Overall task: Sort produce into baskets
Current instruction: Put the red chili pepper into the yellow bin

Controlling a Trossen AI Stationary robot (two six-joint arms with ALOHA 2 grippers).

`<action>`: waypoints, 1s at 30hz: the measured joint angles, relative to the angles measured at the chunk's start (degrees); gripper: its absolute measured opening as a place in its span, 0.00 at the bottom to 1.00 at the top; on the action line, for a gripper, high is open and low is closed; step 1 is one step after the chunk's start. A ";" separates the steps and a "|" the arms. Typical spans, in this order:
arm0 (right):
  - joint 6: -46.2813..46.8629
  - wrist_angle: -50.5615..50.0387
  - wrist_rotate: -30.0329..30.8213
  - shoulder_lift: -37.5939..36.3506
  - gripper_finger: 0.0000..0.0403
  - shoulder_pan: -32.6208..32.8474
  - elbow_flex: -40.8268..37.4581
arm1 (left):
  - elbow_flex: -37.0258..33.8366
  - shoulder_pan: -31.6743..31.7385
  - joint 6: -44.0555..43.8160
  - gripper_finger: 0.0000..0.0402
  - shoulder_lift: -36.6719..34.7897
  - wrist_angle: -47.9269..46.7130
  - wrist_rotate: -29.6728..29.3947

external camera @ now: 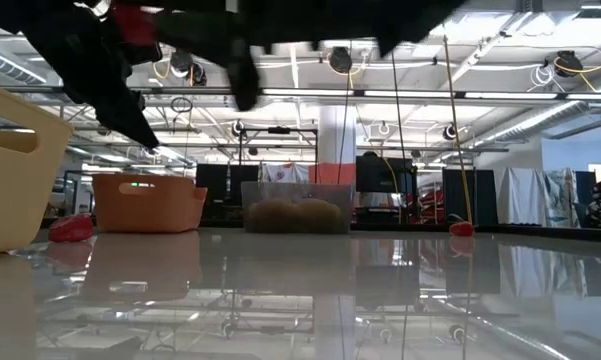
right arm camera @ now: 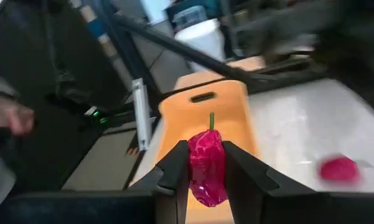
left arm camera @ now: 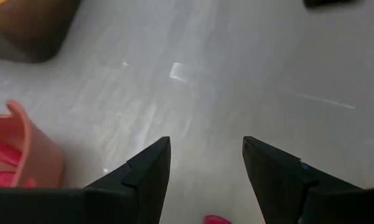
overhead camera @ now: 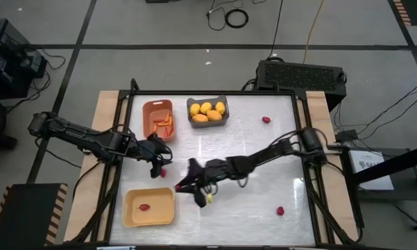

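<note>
A dark red pepper (right arm camera: 207, 167) with a short green stem was clamped between the fingers of the right gripper (right arm camera: 206, 171), its wrinkled, glossy body standing upright and its lower end visible between the fingertips. In the high view that gripper (overhead camera: 187, 182) hung over the table (overhead camera: 264, 201) just beside the pale yellow basket (overhead camera: 148, 207), and the pepper itself showed there as a small red spot at the tips of the dark fingers. The wrist view showed the same basket (right arm camera: 205, 112) straight ahead, with a handle slot in its far wall, and another red pepper (right arm camera: 339, 168) lying blurred on the table off to one side. One red piece (overhead camera: 145, 207) already lay inside the yellow basket. On the far side of that basket from the table's front edge, the left gripper (overhead camera: 161, 165) hovered with its fingers half open (left arm camera: 205, 171) over bare tabletop, a red pepper (overhead camera: 162, 171) just beside it and only a sliver of it (left arm camera: 216, 219) visible at the frame's edge. Farther on stood the orange basket (overhead camera: 157, 119) with carrot sticks and the grey basket (overhead camera: 207, 111) with lemons. Two more red peppers (overhead camera: 266, 119) (overhead camera: 280, 210) lay well apart from the yellow basket. A person's hand (right arm camera: 9, 115) showed dimly beyond the table.
</note>
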 joint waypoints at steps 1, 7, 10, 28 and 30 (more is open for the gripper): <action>-0.75 -0.54 -2.17 1.54 0.20 -0.41 2.50 | 0.00 0.06 0.24 0.52 0.00 -0.04 -0.38; -1.48 -0.60 -14.21 10.77 0.20 -2.73 13.97 | 0.00 0.66 0.71 0.52 0.02 -0.15 -1.89; -0.35 -0.73 -17.75 14.67 0.20 -3.40 18.20 | 0.02 0.61 1.46 0.52 0.02 -0.26 -1.36; -0.40 -0.41 -22.39 18.40 0.44 -4.78 23.36 | 0.02 0.63 1.62 0.52 0.02 -0.09 -1.01; -0.40 -0.40 -22.64 18.40 0.46 -4.90 23.36 | 0.02 0.63 1.68 0.52 0.02 -0.09 -1.03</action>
